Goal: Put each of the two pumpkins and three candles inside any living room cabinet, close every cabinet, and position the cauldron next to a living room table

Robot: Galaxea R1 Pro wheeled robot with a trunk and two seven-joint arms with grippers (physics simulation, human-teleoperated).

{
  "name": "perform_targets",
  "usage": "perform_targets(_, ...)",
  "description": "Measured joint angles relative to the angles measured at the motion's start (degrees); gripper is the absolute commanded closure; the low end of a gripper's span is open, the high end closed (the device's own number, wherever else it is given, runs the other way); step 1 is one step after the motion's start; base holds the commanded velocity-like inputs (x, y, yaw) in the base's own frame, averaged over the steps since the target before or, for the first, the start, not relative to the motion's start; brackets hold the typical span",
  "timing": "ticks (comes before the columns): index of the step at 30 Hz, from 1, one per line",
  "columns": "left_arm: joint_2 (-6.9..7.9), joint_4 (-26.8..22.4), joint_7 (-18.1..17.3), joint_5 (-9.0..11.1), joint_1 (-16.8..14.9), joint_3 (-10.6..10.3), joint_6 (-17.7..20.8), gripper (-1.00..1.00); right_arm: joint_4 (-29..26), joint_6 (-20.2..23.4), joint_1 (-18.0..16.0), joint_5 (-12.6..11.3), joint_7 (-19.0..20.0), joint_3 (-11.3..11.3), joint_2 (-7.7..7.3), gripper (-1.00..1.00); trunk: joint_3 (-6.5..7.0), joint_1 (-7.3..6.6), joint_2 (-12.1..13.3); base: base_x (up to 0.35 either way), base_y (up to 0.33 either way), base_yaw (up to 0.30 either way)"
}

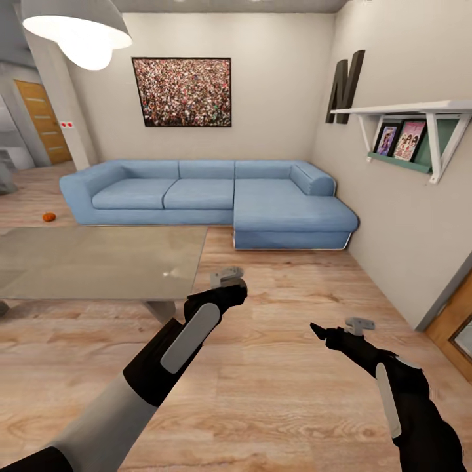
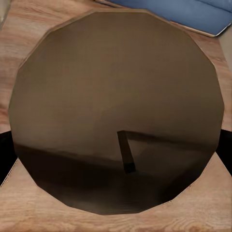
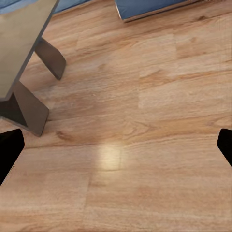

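living room with pale wood floor (image 1: 275, 367), a blue corner sofa (image 1: 216, 196) at 12 o'clock and the glass coffee table (image 1: 98, 262) at 10 o'clock. one small orange pumpkin (image 1: 48, 217) lies on the floor beyond the table's far left corner; a round brown candle (image 2: 116, 111) covers the left wrist view. left gripper (image 1: 227, 278), jaw state unclear, and right gripper (image 1: 321, 330), jaws spread and empty, hang over bare floor, so the sound approach is probably to drive round the table toward the pumpkin before reaching.

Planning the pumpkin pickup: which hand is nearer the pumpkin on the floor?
Left. The left hand hangs by the table's near corner; the right hand is farther right, away from the pumpkin.
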Motion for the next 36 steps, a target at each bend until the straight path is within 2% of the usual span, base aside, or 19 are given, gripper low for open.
perform_targets(29, 0.0, 0.09, -0.01, 0.01, 0.03, 0.0, 0.01, 1.0, -0.07, 0.0, 0.0, -0.08, 0.0, 0.0, 0.01, -1.0, 7.02, -6.37, 11.63, 0.0, 0.0, 0.214)
perform_targets(36, 0.0, 0.08, -0.02, -0.03, 0.02, 0.0, -0.02, 1.0, -0.13, 0.0, 0.0, -0.01, 0.06, 0.0, 0.01, -1.0, 8.38, -7.91, 14.44, 0.0, 0.0, 0.11)
